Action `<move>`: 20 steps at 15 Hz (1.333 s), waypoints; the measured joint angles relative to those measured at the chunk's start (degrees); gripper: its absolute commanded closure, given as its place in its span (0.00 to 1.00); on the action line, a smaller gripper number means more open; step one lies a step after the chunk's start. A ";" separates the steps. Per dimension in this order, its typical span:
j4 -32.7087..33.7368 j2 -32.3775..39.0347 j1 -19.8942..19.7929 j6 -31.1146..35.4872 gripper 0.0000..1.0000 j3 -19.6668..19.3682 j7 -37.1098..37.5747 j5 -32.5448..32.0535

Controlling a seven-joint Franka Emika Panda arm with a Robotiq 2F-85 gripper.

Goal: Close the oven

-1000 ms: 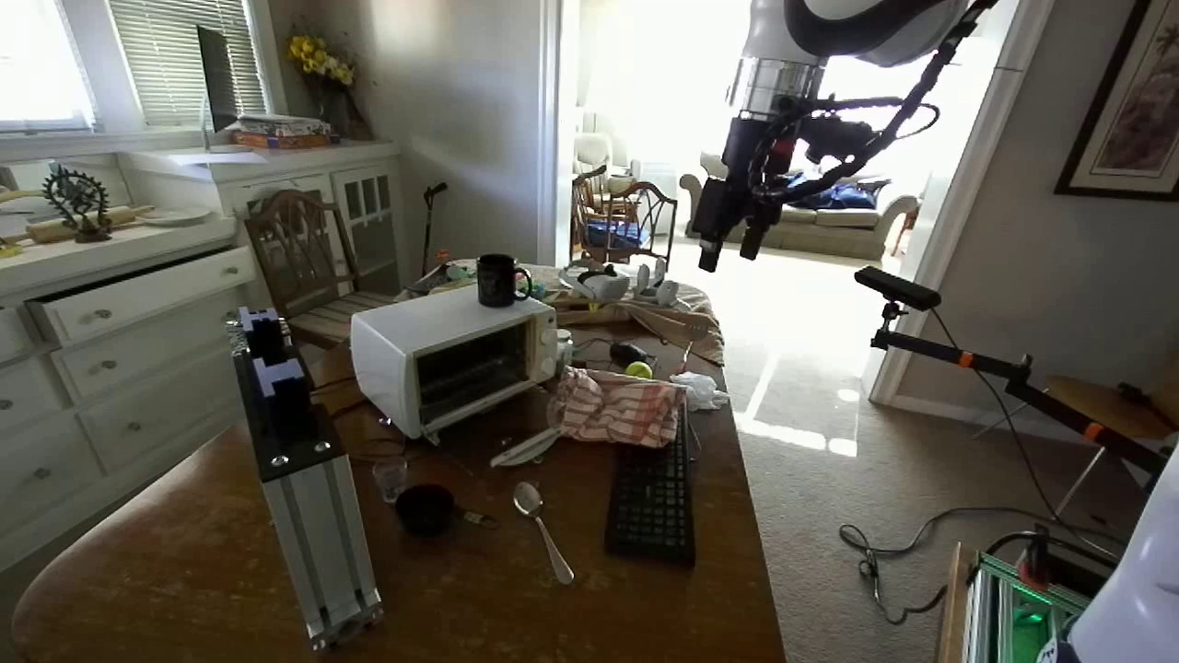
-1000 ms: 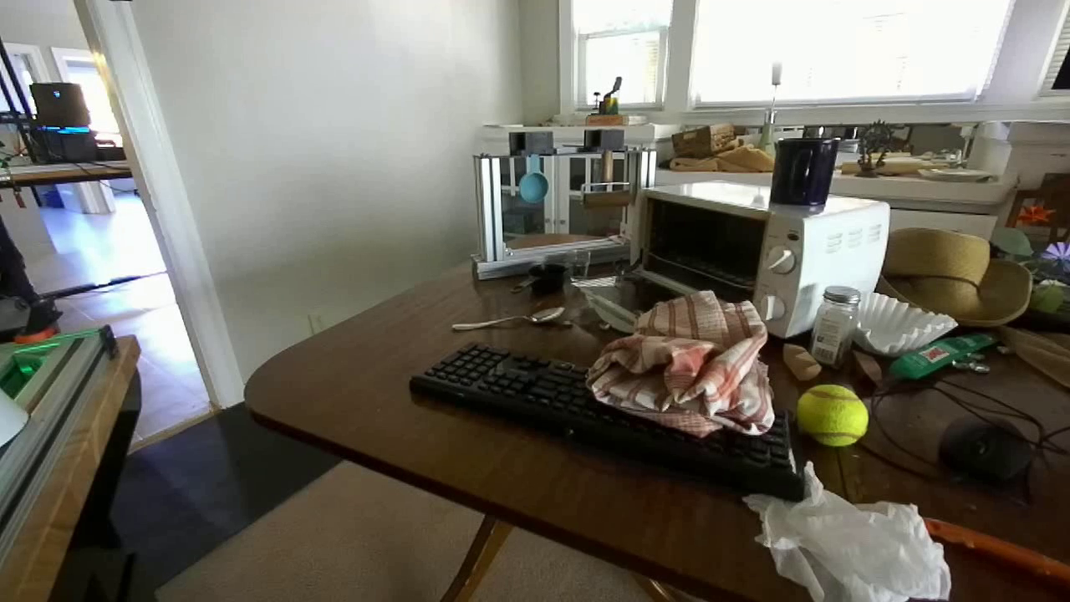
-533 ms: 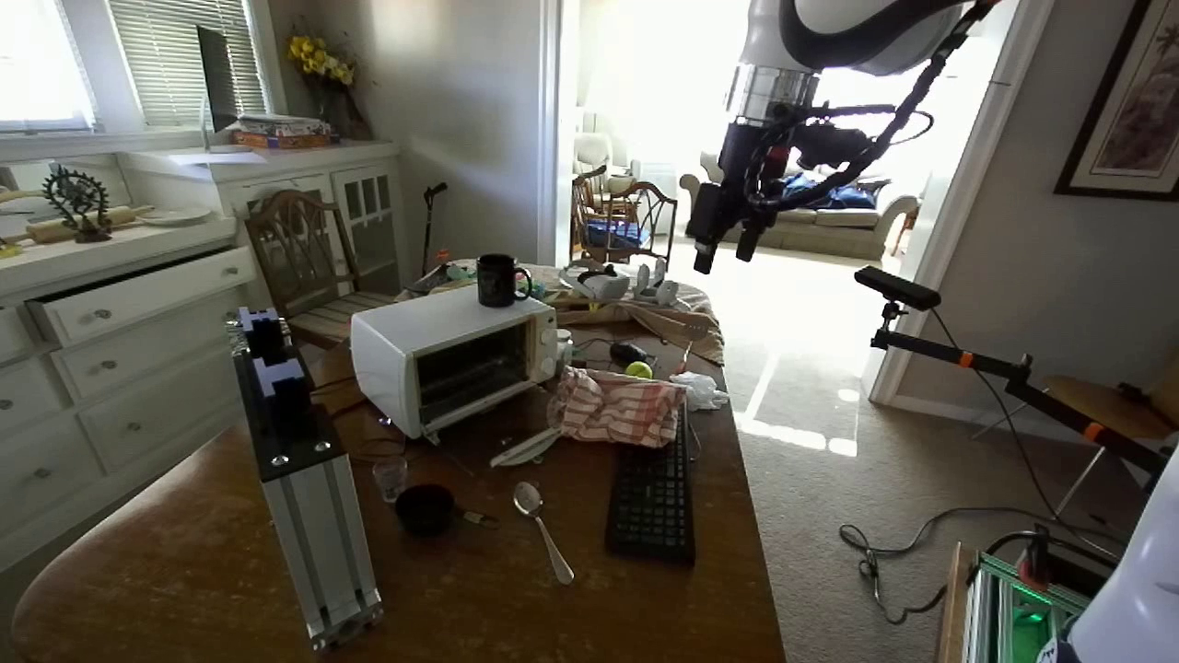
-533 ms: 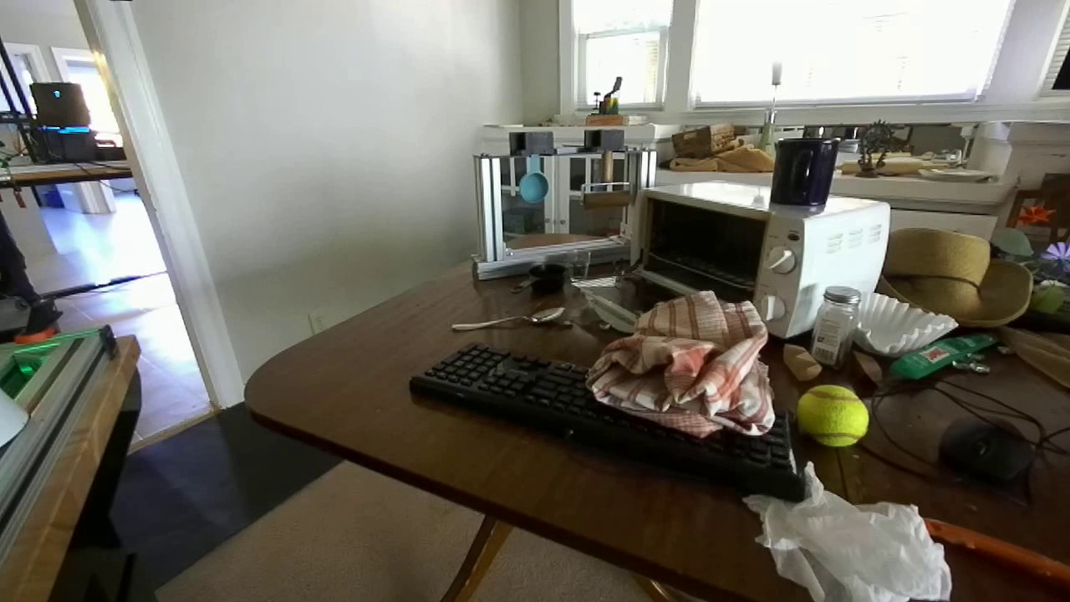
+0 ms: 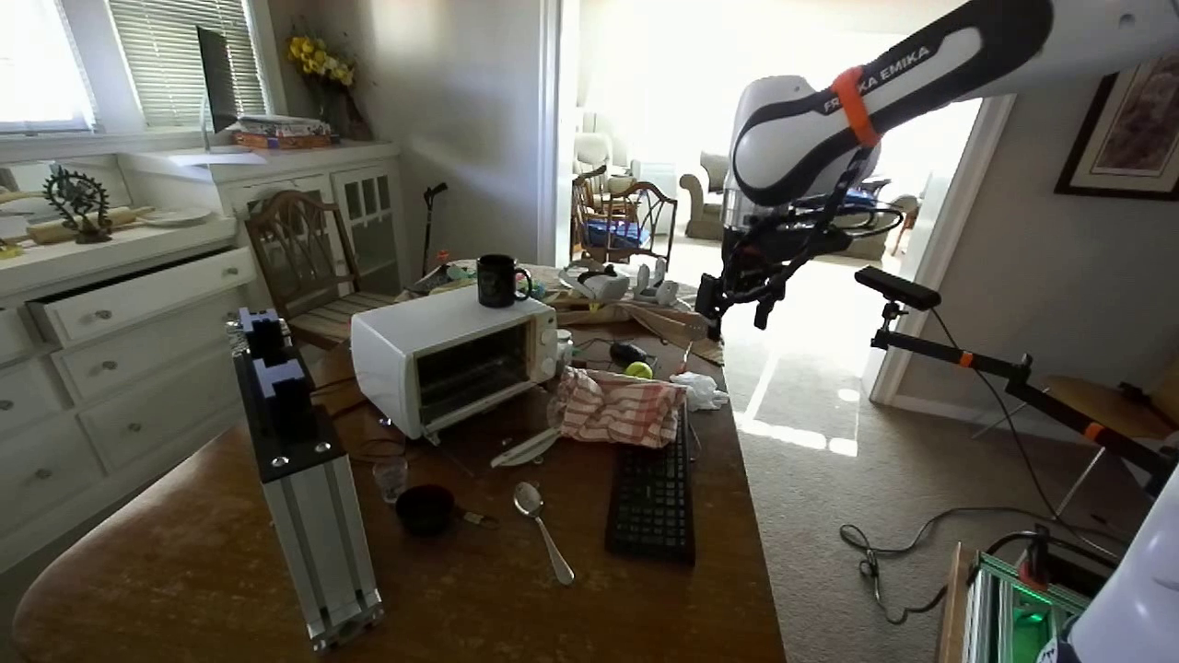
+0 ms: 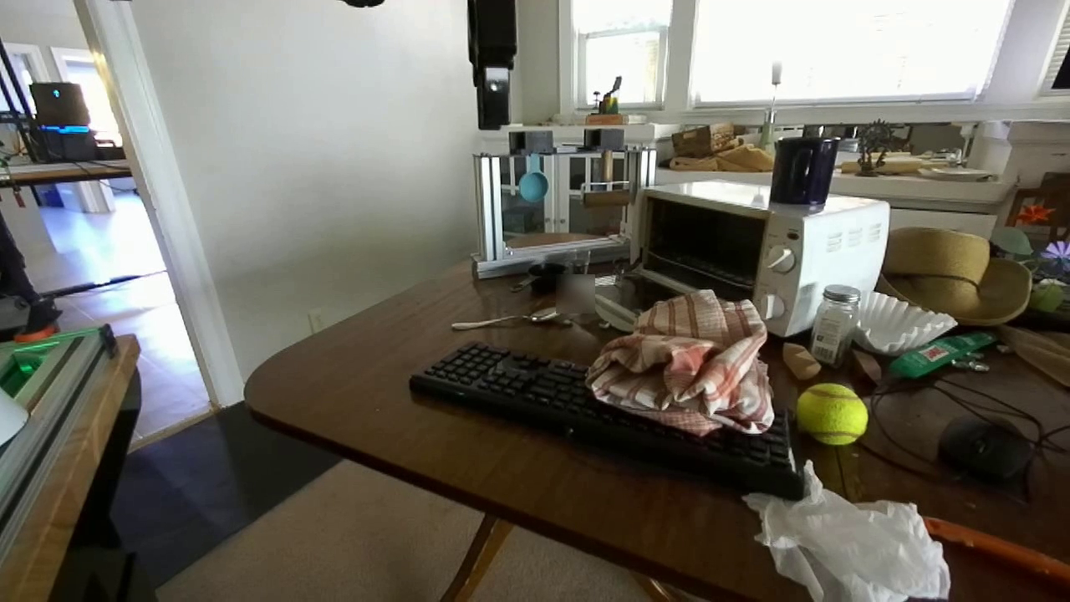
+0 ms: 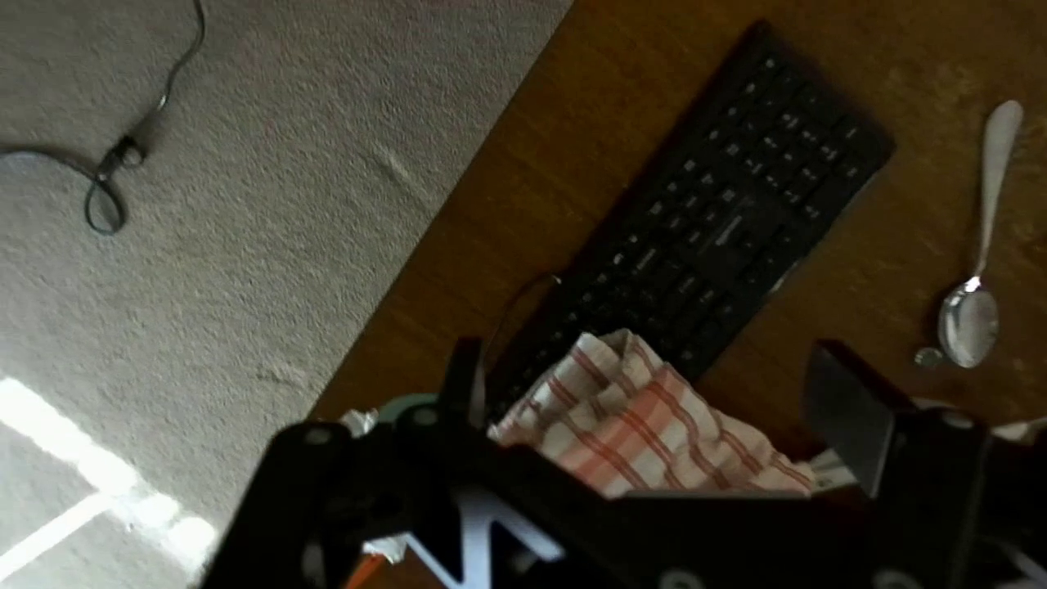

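White oven [image 5: 437, 322], its door [image 5: 525, 447] down, bears a dark mug [image 5: 497, 281]; we see our gripper [image 7: 654, 388] spread wide, holding nothing.

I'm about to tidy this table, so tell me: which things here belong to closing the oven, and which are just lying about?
Part of the job:
white toaster oven
gripper, open

Just lying about:
dark mug on the oven
striped cloth on the keyboard
metal spoon
tennis ball
computer mouse
straw hat
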 measured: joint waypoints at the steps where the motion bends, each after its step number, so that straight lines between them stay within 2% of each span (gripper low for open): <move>1: 0.45 2.44 -0.53 -0.02 0.00 -0.99 0.04 1.34; 6: 5.68 14.33 -2.69 0.13 0.00 -3.60 -2.41 15.97; 10: 9.36 20.69 -3.43 4.59 0.00 -3.83 -1.35 17.46; 17: 10.22 21.41 -3.57 4.64 0.00 -3.72 -2.10 17.67; 20: 12.24 25.02 -5.63 4.66 0.00 -2.81 -7.75 23.62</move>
